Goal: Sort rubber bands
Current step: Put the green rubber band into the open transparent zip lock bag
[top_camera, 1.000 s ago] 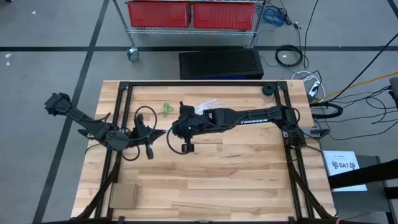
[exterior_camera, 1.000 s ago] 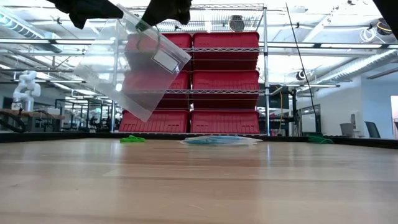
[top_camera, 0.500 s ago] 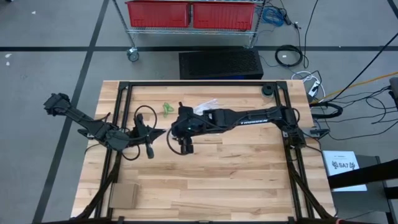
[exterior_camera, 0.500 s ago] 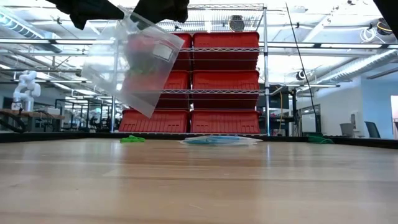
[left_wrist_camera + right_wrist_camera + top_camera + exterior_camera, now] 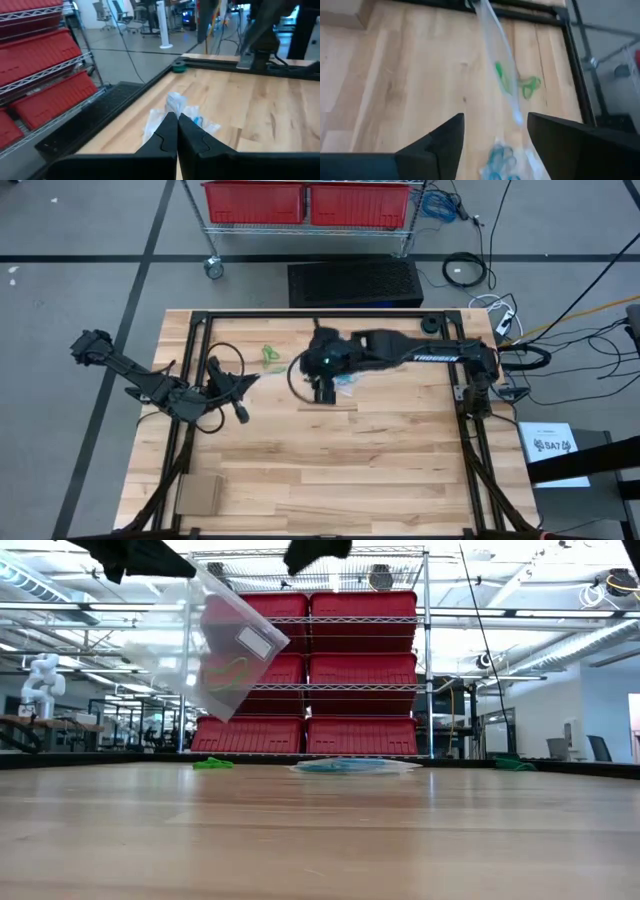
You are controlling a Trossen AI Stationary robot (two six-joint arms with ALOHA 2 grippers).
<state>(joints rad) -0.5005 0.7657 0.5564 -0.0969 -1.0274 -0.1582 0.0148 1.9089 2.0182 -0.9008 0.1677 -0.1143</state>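
A clear plastic bag hangs in the air below my left gripper, which is shut on it over the table's left middle. A green rubber band lies inside the bag. My right gripper is open and holds nothing, high above the table's far middle. In its wrist view the bag shows edge-on beyond the fingers. Loose green rubber bands lie on the wood at the far side. Blue rubber bands lie in a second clear bag flat on the table. My left gripper pinches the clear bag at its upper edge between its two shut fingers, which point about level toward the table's right. The bag hangs tilted below them, clear of the table. The wrist view does not show the film between the fingertips.
A black metal frame runs round the table. A small cardboard piece lies at the near left corner. Red bins on a wire rack stand behind the far edge. The near half of the wood is bare.
My right gripper has opened above the bag's mouth, then risen and drawn back toward the table's right and far edges. A green rubber band now lies inside the bag, which has swung a little and hangs from my left gripper alone.
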